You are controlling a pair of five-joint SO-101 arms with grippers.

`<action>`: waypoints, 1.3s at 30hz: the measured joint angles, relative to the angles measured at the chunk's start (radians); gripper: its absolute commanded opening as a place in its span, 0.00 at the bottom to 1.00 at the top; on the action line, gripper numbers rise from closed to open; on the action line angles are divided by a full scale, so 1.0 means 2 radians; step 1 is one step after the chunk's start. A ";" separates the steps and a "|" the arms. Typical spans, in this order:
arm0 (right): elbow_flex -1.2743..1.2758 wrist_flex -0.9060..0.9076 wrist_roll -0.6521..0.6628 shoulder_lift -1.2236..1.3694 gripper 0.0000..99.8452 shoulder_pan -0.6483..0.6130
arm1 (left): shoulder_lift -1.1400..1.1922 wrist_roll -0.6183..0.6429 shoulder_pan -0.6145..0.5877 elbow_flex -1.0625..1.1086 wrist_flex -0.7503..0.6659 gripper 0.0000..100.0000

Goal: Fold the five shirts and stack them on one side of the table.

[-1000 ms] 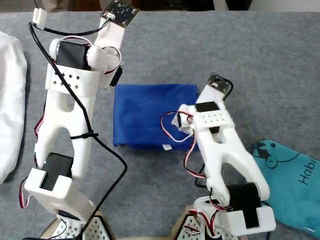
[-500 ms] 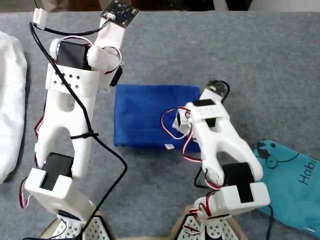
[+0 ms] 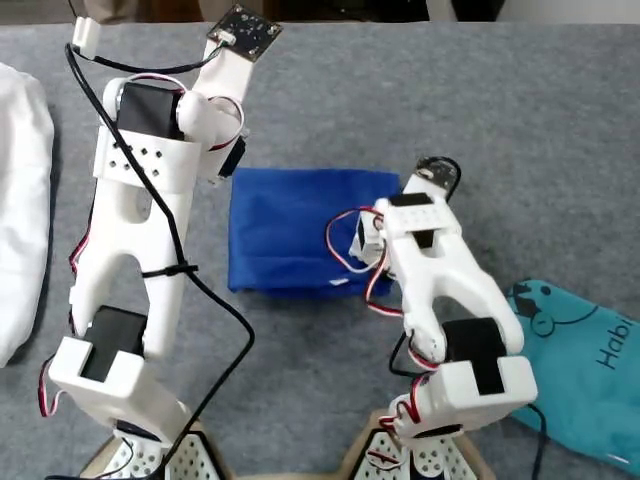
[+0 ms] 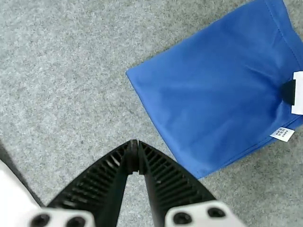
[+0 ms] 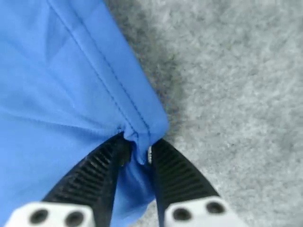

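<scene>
A folded blue shirt (image 3: 295, 230) lies flat in the middle of the grey table (image 3: 520, 120). My right gripper (image 5: 138, 150) is shut on the stitched edge of the blue shirt (image 5: 57, 80), a small fold of cloth pinched between its black fingers (image 5: 106, 165). In the high view the right arm (image 3: 425, 250) covers the shirt's right edge. My left gripper (image 4: 134, 156) is shut on nothing, well above bare table, a little off a corner of the blue shirt (image 4: 222, 90). From above, this left gripper (image 3: 231, 160) hangs by the shirt's far left corner.
A white garment (image 3: 22, 200) lies bunched along the table's left edge. A teal cloth (image 3: 580, 370) with dark print lies at the near right. Both arm bases stand at the table's near edge. Bare grey table stretches across the far right.
The right arm's near segment has swung up and in toward its base, and its gripper has shifted slightly along the shirt's right edge. The left arm has barely moved.
</scene>
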 measured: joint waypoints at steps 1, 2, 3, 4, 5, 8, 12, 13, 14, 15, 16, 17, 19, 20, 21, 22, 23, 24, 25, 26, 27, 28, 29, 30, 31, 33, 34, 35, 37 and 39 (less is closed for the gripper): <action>-0.011 0.013 0.000 0.001 0.00 0.000 | 0.000 -0.002 0.000 0.001 0.000 0.02; -0.021 0.026 0.000 0.002 0.00 -0.001 | 0.000 -0.002 0.000 0.001 0.000 0.02; -0.031 0.038 0.002 0.002 0.00 -0.001 | 0.000 -0.003 0.000 0.001 0.000 0.02; -0.044 0.048 0.008 0.002 0.00 -0.001 | 0.000 -0.003 0.000 0.001 0.000 0.02; -0.060 0.055 0.018 0.004 0.00 -0.002 | 0.000 -0.003 0.000 0.001 0.000 0.02; -0.097 0.061 0.051 0.007 0.00 -0.002 | 0.000 -0.003 0.000 0.001 0.000 0.02; -0.135 0.061 0.099 0.013 0.00 -0.002 | 0.000 -0.003 0.000 0.001 0.000 0.02; -0.146 0.061 0.110 0.019 0.00 0.000 | 0.000 -0.003 0.000 0.001 0.000 0.02; -0.158 0.061 0.120 0.029 0.00 0.004 | 0.000 -0.003 0.000 0.001 0.000 0.02; -0.170 0.061 0.130 0.041 0.00 0.008 | 0.000 -0.003 0.000 0.001 0.000 0.02; -0.183 0.061 0.138 0.054 0.00 0.012 | 0.000 -0.003 0.000 0.001 0.000 0.02; -0.199 0.064 0.147 0.068 0.00 0.017 | 0.000 -0.003 0.000 0.001 0.000 0.02; -0.232 0.069 0.160 0.098 0.00 0.028 | 0.000 -0.003 0.000 0.001 0.000 0.02; -0.248 0.072 0.165 0.113 0.00 0.033 | 0.000 -0.003 0.000 0.001 0.000 0.02; -0.262 0.080 0.170 0.127 0.00 0.036 | 0.000 -0.003 0.000 0.001 0.000 0.02; -0.277 0.091 0.172 0.137 0.00 0.038 | 0.000 -0.003 0.000 0.001 0.000 0.02; -0.289 0.104 0.173 0.145 0.00 0.038 | 0.000 -0.003 0.000 0.001 0.000 0.02; -0.300 0.115 0.174 0.148 0.00 0.038 | 0.000 -0.003 0.000 0.001 0.000 0.02; -0.306 0.124 0.174 0.149 0.00 0.038 | 0.000 -0.003 0.000 0.001 0.000 0.02; -0.312 0.127 0.174 0.150 0.00 0.038 | 0.000 -0.003 0.000 0.001 0.000 0.02; -0.317 0.127 0.174 0.150 0.00 0.038 | 0.000 -0.003 0.000 0.001 0.000 0.02; -0.321 0.127 0.174 0.150 0.00 0.038 | 0.000 -0.003 0.000 0.001 0.000 0.02; -0.326 0.127 0.174 0.152 0.00 0.038 | 0.000 -0.003 0.000 0.001 0.000 0.02; -0.332 0.127 0.174 0.154 0.00 0.038 | 0.000 -0.003 0.000 0.001 0.000 0.02; -0.338 0.127 0.174 0.155 0.00 0.038 | 0.000 -0.003 0.000 0.001 0.000 0.02; -0.353 0.127 0.175 0.155 0.00 0.037 | 0.000 -0.003 0.000 0.001 0.000 0.02; -0.361 0.127 0.180 0.155 0.00 0.034 | 0.000 -0.003 0.000 0.001 0.000 0.02; -0.367 0.127 0.183 0.155 0.01 0.028 | 0.000 -0.003 0.000 0.001 0.000 0.02; -0.379 0.127 0.192 0.155 0.01 0.018 | 0.000 -0.003 0.000 0.001 0.000 0.02; -0.395 0.127 0.202 0.155 0.01 0.010 | 0.000 -0.003 0.000 0.001 0.000 0.02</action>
